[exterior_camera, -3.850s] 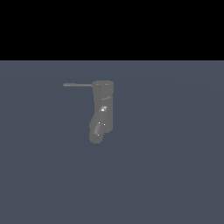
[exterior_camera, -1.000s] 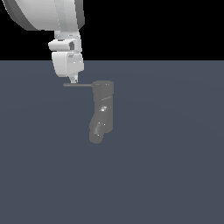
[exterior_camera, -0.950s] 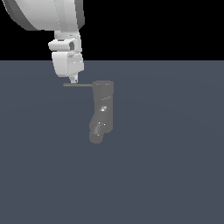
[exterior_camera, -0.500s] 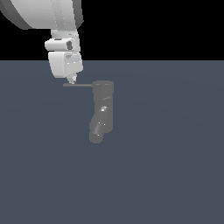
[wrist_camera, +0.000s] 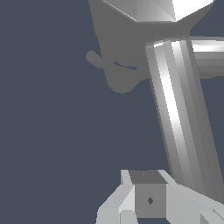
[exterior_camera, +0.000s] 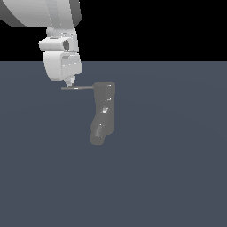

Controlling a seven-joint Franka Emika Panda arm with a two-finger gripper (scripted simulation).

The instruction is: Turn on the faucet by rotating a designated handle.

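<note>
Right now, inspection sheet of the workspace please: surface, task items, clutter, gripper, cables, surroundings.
Surface: flat dull blue-grey floor, bare around the faucet.
Faucet: grey upright body, stubby spout angled down at its lower end.
Handle: thin rod projecting from the faucet's top toward the exterior view's left.
Clutter: nothing seen.
Gripper: pointing down at the handle's outer end; whether the fingers are open or touching cannot be told.
Cables: nothing seen.
Surroundings: black backdrop above the floor; white arm entering from the upper left of the exterior view.

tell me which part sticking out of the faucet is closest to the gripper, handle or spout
The handle: the thin rod at the faucet's top, right under the gripper. The stubby spout sits lower.
</note>
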